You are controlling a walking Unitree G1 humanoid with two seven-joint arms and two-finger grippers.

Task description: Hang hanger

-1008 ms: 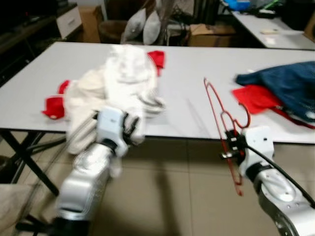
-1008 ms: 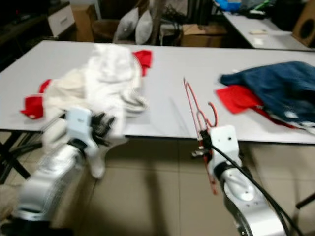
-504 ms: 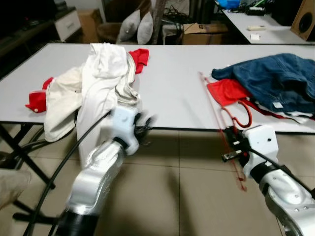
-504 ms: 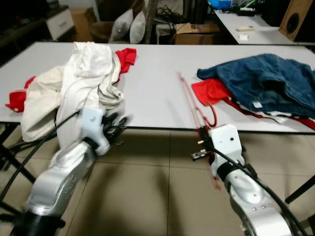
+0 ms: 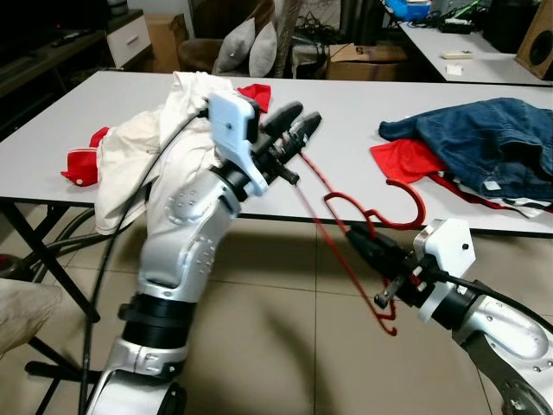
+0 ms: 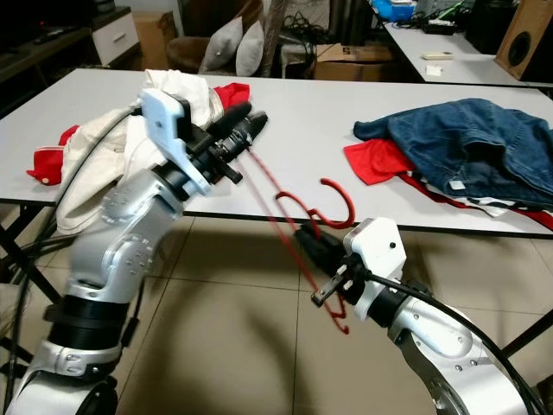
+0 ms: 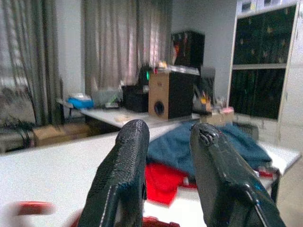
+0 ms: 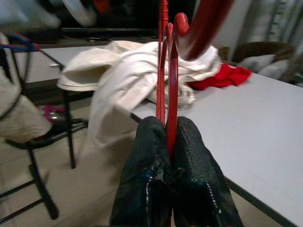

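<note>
A red wire hanger [image 5: 406, 206] hangs in the air in front of the white table [image 5: 346, 121], with its hook curving up. My right gripper [image 5: 359, 242] is shut on the hanger near the hook, and in the right wrist view the fingers [image 8: 151, 156] press the red wire between them. My left gripper [image 5: 307, 114] is raised over the table edge by the hanger's far end. Its fingers [image 7: 128, 161] stand apart, and the wire runs just beneath them.
A heap of white clothing [image 5: 147, 143] lies on the left of the table, with red cloth [image 5: 79, 169] beside it. Blue jeans [image 5: 484, 138] over a red garment [image 5: 404, 160] lie on the right. Tiled floor runs in front, and chairs and boxes stand behind.
My left arm has risen from below the table edge up to the hanger's far end. The right gripper has swung the hanger's far end to the left, toward the left gripper. The camera has also shifted.
</note>
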